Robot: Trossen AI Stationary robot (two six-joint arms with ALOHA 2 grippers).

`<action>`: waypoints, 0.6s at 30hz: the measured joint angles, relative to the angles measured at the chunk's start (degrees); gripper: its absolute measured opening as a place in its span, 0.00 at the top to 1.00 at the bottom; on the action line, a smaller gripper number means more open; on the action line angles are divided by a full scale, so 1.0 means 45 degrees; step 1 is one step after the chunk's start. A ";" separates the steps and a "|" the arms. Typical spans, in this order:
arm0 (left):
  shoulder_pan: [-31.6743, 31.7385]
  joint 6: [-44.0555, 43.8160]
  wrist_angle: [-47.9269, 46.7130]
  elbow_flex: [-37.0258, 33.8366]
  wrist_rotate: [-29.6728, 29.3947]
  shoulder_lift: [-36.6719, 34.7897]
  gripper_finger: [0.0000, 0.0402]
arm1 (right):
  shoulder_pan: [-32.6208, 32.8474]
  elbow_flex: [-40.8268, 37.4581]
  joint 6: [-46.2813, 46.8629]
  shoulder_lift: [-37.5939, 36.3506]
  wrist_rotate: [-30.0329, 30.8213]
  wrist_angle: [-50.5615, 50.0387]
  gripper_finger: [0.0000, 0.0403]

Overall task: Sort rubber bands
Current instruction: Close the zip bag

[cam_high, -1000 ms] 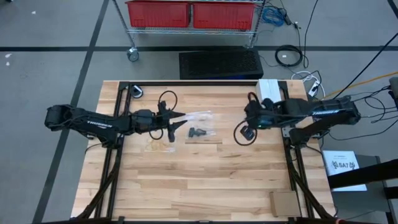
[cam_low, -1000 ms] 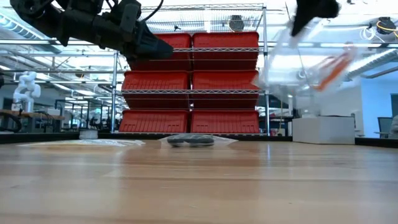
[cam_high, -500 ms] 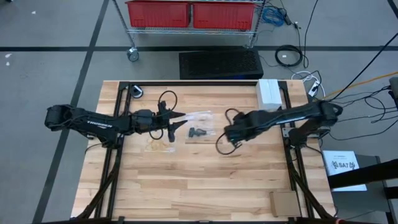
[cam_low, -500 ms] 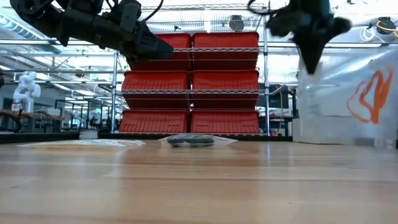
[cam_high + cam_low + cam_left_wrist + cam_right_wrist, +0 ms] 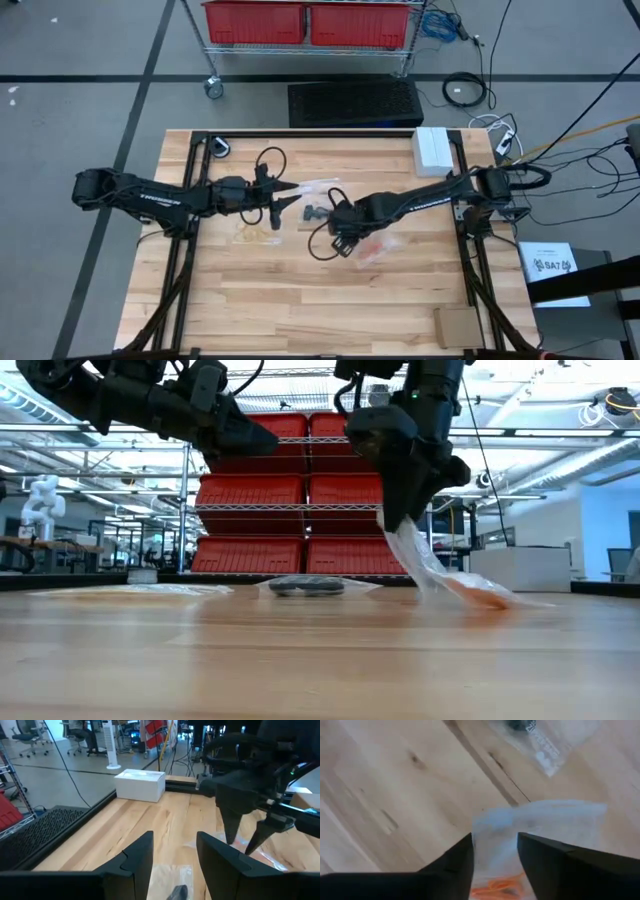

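Observation:
Orange rubber bands [image 5: 372,246] lie inside a clear plastic bag [image 5: 452,582]. My right gripper [image 5: 340,230] points steeply down over the table's middle, open, with the bag's upper edge [image 5: 495,827] between its fingers. Black rubber bands [image 5: 318,212] lie in another clear bag [image 5: 306,587] flat on the table just beyond. Pale yellow rubber bands [image 5: 250,236] lie on the wood near my left gripper [image 5: 290,194], which hovers open and level above the table, holding nothing. My right gripper stands open around the clear bag's upper edge [image 5: 398,532], coming from above. Whether its fingers [image 5: 455,865] still touch the plastic I cannot tell. The bag slants down from the fingertips, and its lower end with the orange bands [image 5: 478,593] lies on the table.
A white box [image 5: 432,150] stands at the far right of the table, and a cardboard piece [image 5: 458,325] lies at the near right corner. The bag [image 5: 322,185] of black rubber bands lies just past my left gripper's tips. Shelves of red bins [image 5: 300,490] stand behind the table. The table's near half has free room.
My right gripper has swung from the table's right side toward its middle and come down, tipping to point steeply downward. The bag of orange bands came with it, first hanging clear in the air; now its lower end rests on the table.

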 joint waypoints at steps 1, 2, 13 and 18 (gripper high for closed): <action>0.0000 -0.0001 -0.0076 0.0000 0.0005 0.0000 0.61 | -0.0065 0.0000 -0.0096 -0.0054 -0.0032 -0.0110 0.60; -0.0002 -0.0011 -0.0189 0.0000 0.0009 0.0000 0.61 | -0.0135 -0.0005 -0.0170 -0.0143 -0.0062 -0.0285 0.58; -0.0370 -0.0373 -0.0567 0.0000 0.0063 0.0000 0.61 | -0.0615 -0.0034 -0.1293 -0.0520 -0.0009 -0.2831 0.42; -0.0505 -0.0375 -0.0555 0.0000 0.0152 0.0000 0.61 | -0.1217 -0.1027 -0.4633 -0.0479 0.0355 -0.1962 0.42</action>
